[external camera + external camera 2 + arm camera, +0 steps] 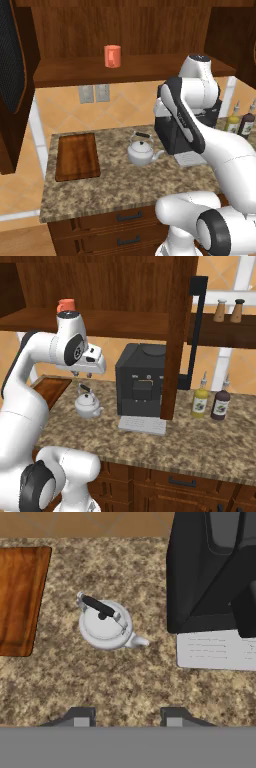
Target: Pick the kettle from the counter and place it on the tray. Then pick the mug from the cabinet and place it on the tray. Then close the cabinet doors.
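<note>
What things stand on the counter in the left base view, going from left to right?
tray → kettle → coffee machine → yellow bottle → dark bottle

I count 1 kettle (141,150), 1 tray (76,156), 1 mug (112,56), 1 coffee machine (141,381), 2 bottles on table far right (200,400) (220,403), 2 shakers on shelf (219,310) (237,310), 2 wall outlets (86,93) (102,92).

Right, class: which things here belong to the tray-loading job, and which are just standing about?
Belong to the job:
kettle
tray
mug
cabinet
cabinet doors
counter
gripper, open above the kettle

Just standing about:
coffee machine
two bottles
two shakers
wall sockets
</note>
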Available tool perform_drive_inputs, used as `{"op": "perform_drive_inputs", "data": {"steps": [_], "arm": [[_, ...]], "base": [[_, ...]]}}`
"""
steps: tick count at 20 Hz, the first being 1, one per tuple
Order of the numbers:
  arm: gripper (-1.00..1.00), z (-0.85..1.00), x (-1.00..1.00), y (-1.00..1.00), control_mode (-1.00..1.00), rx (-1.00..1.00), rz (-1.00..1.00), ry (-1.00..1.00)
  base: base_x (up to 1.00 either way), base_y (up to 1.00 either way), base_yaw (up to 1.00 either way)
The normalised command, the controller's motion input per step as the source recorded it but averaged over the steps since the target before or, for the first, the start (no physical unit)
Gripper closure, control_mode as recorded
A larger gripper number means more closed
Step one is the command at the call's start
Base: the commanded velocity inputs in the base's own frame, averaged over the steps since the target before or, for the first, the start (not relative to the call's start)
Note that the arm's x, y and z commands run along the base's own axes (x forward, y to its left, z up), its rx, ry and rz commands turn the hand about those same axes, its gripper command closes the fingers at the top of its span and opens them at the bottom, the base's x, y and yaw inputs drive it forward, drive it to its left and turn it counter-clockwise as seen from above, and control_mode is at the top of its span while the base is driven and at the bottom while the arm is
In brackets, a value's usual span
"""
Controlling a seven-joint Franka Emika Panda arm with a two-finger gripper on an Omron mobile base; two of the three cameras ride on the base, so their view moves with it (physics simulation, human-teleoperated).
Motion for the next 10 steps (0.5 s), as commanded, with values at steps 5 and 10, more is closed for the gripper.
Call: {"op": "perform_drive_inputs", "data": {"steps": [5,10], "arm": [[-1.0,0.0,-0.16,0.05,-1.0,0.0,0.0,-0.04],[-1.0,0.1,-0.74,0.25,-1.0,0.0,0.0,-0.59]], "base": [[0.0,0.0,0.0],[0.0,0.0,0.0]]}}
